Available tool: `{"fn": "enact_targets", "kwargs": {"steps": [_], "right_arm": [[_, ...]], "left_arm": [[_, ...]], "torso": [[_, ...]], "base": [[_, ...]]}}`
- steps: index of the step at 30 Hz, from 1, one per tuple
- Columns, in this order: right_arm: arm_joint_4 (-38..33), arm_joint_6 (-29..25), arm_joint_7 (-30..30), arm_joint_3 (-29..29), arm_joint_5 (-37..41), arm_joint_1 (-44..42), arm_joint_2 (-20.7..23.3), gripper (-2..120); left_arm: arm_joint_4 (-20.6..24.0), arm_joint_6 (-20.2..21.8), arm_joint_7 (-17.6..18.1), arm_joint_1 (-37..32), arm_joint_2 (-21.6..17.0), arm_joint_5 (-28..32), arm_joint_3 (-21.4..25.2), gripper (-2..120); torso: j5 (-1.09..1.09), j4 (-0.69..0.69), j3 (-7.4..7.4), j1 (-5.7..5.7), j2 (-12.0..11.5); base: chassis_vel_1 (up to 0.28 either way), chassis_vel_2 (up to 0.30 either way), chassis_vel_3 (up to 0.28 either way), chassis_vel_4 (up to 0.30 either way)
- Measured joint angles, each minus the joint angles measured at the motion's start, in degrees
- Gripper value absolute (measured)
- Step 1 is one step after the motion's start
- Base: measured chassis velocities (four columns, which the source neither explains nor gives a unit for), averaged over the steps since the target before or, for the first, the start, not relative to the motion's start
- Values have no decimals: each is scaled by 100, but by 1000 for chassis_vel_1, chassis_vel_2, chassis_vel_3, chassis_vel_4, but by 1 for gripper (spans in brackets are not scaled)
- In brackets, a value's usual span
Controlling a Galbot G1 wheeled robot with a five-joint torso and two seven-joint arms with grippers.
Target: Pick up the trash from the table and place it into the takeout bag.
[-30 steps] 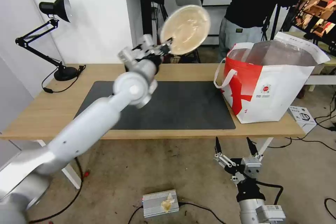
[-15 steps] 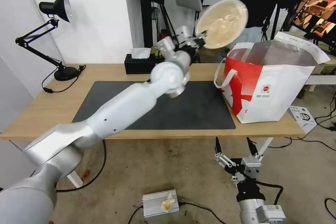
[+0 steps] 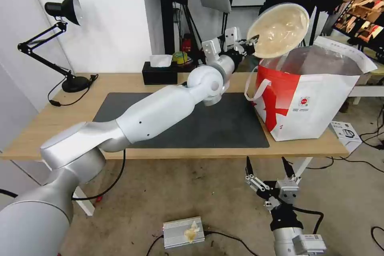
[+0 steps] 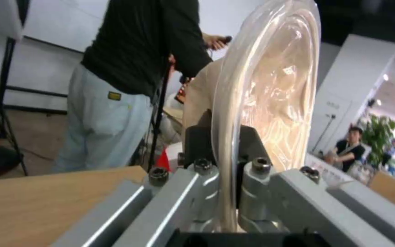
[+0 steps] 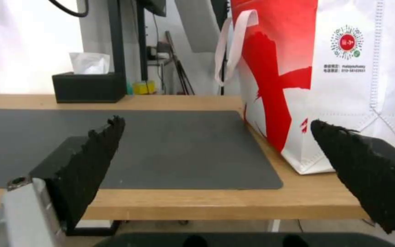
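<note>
My left gripper [image 3: 253, 41] is shut on the rim of the beige lidded paper bowl [image 3: 279, 30], held high and tilted on edge over the near-left corner of the takeout bag [image 3: 316, 100]. In the left wrist view the bowl's clear lid [image 4: 271, 85] stands edge-on between the fingers [image 4: 197, 144]. The bag stands open on the table [image 3: 48, 124] at the right end, beside the dark mat [image 3: 224, 124]. My right gripper [image 3: 268, 168] is held open in front of the table's front edge, facing the bag [image 5: 344, 85] and the mat [image 5: 161, 151]; nothing is between its fingers.
A black tissue box [image 3: 160, 73] sits at the table's back edge, and a black desk lamp [image 3: 64, 40] stands at the back left. A person stands behind the bag. On the floor lie a silver box [image 3: 183, 232] and a small white box [image 3: 346, 132].
My left arm has swung to the right and stretched out, carrying the bowl from above the back of the mat to above the bag's left rim. The right arm has not moved.
</note>
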State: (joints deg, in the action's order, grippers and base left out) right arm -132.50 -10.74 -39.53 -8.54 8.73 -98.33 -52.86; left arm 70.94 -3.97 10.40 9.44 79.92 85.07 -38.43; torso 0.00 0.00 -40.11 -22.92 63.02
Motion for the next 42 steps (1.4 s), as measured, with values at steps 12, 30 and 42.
{"fn": "enact_targets", "kwargs": {"steps": [12,30,42], "right_arm": [[0,0,0,0,0,0,0,100],[0,0,0,0,0,0,0,100],[0,0,0,0,0,0,0,100]], "left_arm": [[-924,118,-1079,302,334,-845,-606,0],[-1826,105,-1637,567,742,-1608,-1054,0],[-1543,-44,-1659,599,556,-1614,-1074,24]], "torso": [[0,0,-1,0,0],[0,0,0,0,0],[0,0,0,0,0]], "base": [[0,0,0,0],[0,0,0,0],[0,0,0,0]]}}
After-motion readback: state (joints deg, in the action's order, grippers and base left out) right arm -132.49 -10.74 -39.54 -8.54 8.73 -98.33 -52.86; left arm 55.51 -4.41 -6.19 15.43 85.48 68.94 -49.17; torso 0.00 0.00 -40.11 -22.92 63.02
